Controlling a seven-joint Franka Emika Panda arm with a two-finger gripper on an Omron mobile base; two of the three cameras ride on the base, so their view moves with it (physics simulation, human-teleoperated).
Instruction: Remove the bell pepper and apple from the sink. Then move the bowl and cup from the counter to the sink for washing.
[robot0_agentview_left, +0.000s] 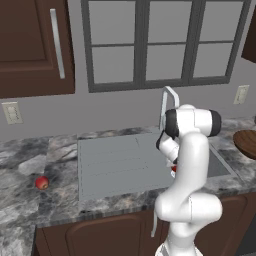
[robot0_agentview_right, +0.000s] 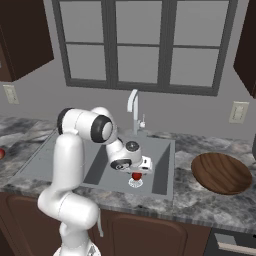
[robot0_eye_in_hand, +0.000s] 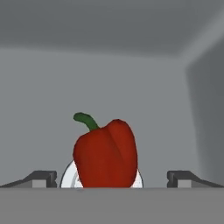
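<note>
1. Right now the gripper is down inside the sink, w/ its two tips wide apart and nothing in them.
2. The bell pepper stands right between the tips in the hand view, red w/ a green stem, on top of the round white drain. In the right base view it is a small red spot just under the hand, near the front wall of the basin.
3. So the pepper is not out yet. I think the step now is to close on it and lift it.
4. The apple sits on the counter, far left of the sink. That part looks done.
5. The bowl, big and brown, is on the counter to the right of the sink. It is not in the sink yet.
6. The cup: I can't spot it in these pics, so I can't say where it is.
7. Done so far: about 1 of 4 things. Left: pepper out, then bowl and cup into the sink.
8. The faucet stands behind the basin, well apart from the hand, so it is not in the way for now.
9. Watch out: the pepper is round and smooth, so it may slip or roll if the tips close off-center.
</note>
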